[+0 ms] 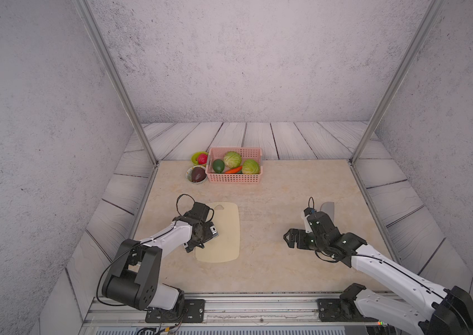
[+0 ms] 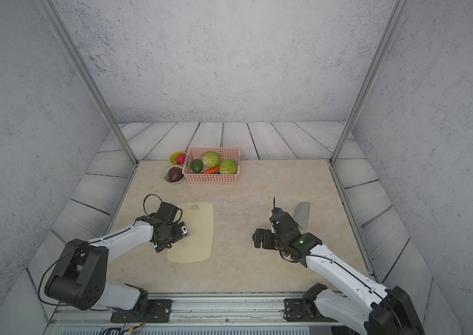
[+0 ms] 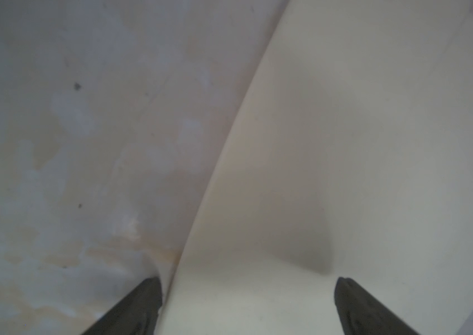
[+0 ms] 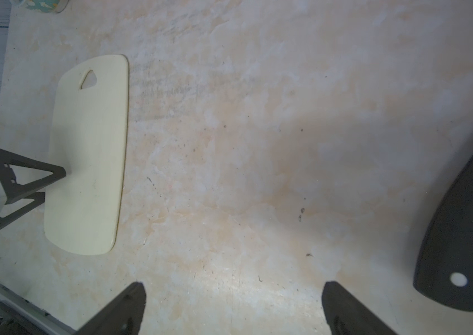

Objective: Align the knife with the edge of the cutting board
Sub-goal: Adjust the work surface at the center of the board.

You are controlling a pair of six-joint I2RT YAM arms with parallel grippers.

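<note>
L end effector [image 3: 246, 282] is spread wide w/ nothing in it, straddling a long edge of the cutting board [image 1: 228, 232]: one finger over the board, one over the counter [image 1: 273, 269]. R end effector [image 4: 235, 287] is also wide open and empty, above bare counter. Right of centre in both top views lies the knife [image 1: 328, 209], well apart from the board, which is left of centre. Its handle shows at lower right of the R wrist frame.

Top views look down — both wrist views share the cutting board [image 3: 345, 145] [image 4: 93, 130].
</note>
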